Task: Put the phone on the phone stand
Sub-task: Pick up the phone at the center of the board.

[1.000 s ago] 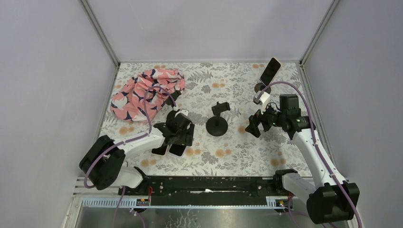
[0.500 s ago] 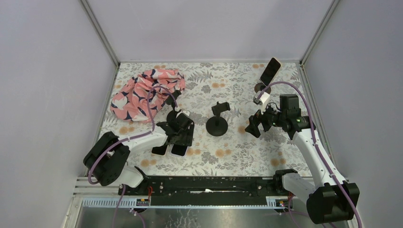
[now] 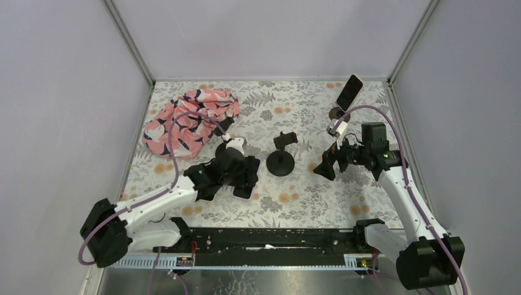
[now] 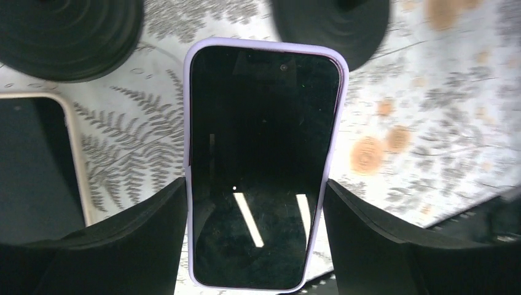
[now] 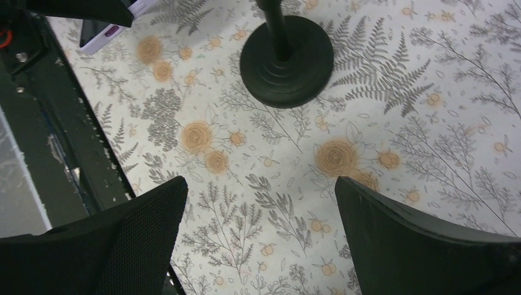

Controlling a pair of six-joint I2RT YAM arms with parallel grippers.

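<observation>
Your left gripper (image 4: pixel 253 187) clamps the phone (image 4: pixel 264 123) at mid-frame in the top view, just left of the stand (image 3: pixel 281 161). Your right gripper (image 5: pixel 261 181) hangs with jaws apart, right of it.

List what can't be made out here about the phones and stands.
- Purple phone: top view, mostly covered by the left gripper gripping it.
- Second phone: left wrist view, cut by the left edge and a finger; top view, partly under the left arm.
- Empty stand: right wrist view, cradle beyond the top edge.
- Far phone: top view, too small to see how it is seated.
</observation>
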